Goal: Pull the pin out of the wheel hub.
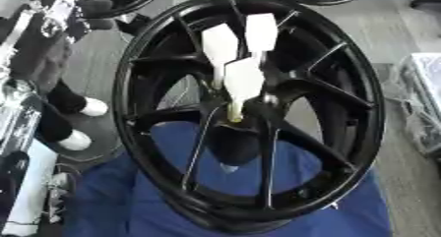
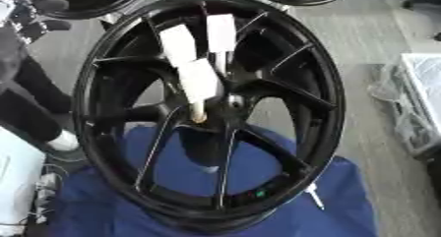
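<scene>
Black wheel (image 1: 250, 113) is standing tilted on a blue cloth (image 1: 112, 201), three white-handled pins (image 1: 244, 78) are sticking out of its hub just above centre, and only the left robot hand is showing in either view

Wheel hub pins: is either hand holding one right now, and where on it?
Nothing is held. Only the left hand is in view; three white-handled pins stand untouched in the centre of the black wheel hub.
</scene>
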You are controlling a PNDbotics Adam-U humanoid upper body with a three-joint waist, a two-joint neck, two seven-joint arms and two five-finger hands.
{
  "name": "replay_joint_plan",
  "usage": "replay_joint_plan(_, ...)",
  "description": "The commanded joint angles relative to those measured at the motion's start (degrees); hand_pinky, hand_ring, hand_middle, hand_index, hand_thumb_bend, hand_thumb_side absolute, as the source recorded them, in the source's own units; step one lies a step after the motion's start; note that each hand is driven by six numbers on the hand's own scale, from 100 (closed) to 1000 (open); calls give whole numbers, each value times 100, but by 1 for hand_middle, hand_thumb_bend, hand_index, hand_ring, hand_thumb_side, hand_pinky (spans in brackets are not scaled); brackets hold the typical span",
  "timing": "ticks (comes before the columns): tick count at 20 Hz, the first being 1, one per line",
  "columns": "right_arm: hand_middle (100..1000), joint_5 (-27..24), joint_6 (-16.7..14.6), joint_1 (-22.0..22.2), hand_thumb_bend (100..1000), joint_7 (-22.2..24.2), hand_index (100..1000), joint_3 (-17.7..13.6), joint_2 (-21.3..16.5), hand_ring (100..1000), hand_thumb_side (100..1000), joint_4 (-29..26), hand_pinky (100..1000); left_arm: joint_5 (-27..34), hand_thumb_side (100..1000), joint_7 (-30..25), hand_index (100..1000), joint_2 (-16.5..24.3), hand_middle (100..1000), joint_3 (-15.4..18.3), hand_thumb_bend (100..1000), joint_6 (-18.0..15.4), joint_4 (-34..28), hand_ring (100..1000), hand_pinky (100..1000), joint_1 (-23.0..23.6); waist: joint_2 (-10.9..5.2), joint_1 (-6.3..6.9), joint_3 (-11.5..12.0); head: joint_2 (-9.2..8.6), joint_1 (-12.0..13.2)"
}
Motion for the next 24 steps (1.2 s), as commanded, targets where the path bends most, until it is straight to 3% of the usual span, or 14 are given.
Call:
replay_joint_plan(1, 811, 96, 327, -191, 100, 26, 817, -83, 185, 662, 578, -138, 899, 34, 594, 0, 776, 28, 866, 26, 100, -10, -133, 829, 764, -100, -119, 15, 12, -91, -27)
replay_joint_plan(8, 817, 470, 447, -280, 100, 197, 823, -195, 568, 670, 612, -106, 903, 51, 593, 6, 776, -16, 866, 33, 100, -17, -156, 830, 765, -141, -68, 90, 47, -141, -37)
replay_joint_plan(14, 872, 408, 210, -247, 100, 751, 849, -205, 704, 738, 614, -64, 939, 64, 592, 32, 777, -39, 866, 48, 100, -43, -173, 831, 765, -168, -36, 134, 64, -146, -29)
replay_joint_plan(24, 860, 462, 19, -218, 100, 1341, 851, -153, 802, 717, 612, 151, 931, 83, 592, 45, 776, -78, 866, 61, 100, -50, -192, 832, 765, -213, 7, 170, 108, -177, -2)
